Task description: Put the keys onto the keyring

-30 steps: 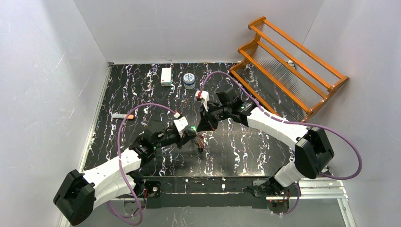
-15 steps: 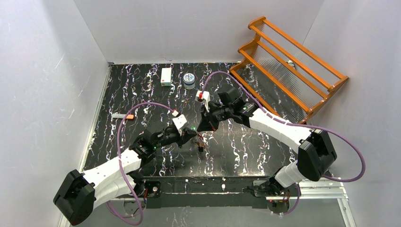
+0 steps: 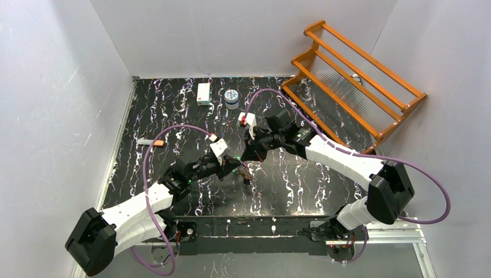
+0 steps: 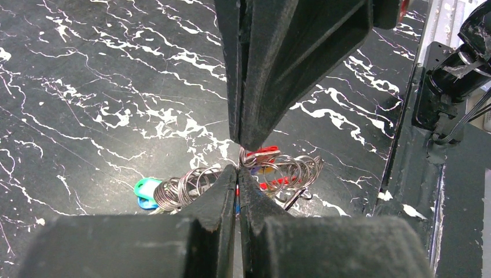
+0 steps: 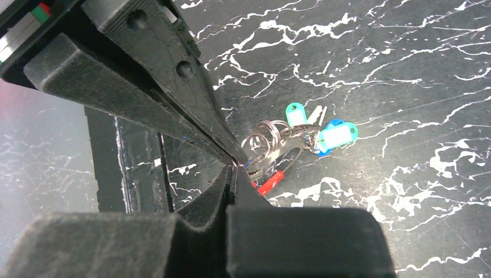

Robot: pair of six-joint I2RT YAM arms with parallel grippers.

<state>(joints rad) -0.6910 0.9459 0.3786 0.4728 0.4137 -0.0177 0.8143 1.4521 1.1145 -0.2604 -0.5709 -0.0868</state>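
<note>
1. No text, number or brand could be read in any view.
2. The small white box [image 3: 203, 93] carried a red mark, too small to read.
3. The round tin [image 3: 231, 98] had lid print, illegible.
4. The coloured caps on the keys [image 5: 337, 136] looked blank.

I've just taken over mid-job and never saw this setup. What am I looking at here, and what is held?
Two robot arms are bolted at the near edge of the black marbled table, each ending in a two-finger gripper. The wide picture looks down from above and behind them; the other two come from a camera on each wrist. The left gripper and right gripper are both shut, tips meeting at the keyring, a tangle of wire rings carrying keys capped green, blue and red. They seem to pinch its rings, though the contact is hidden. Farther back lie a white box, a round tin and an orange-tipped stick; a wooden rack stands at the right.
</note>
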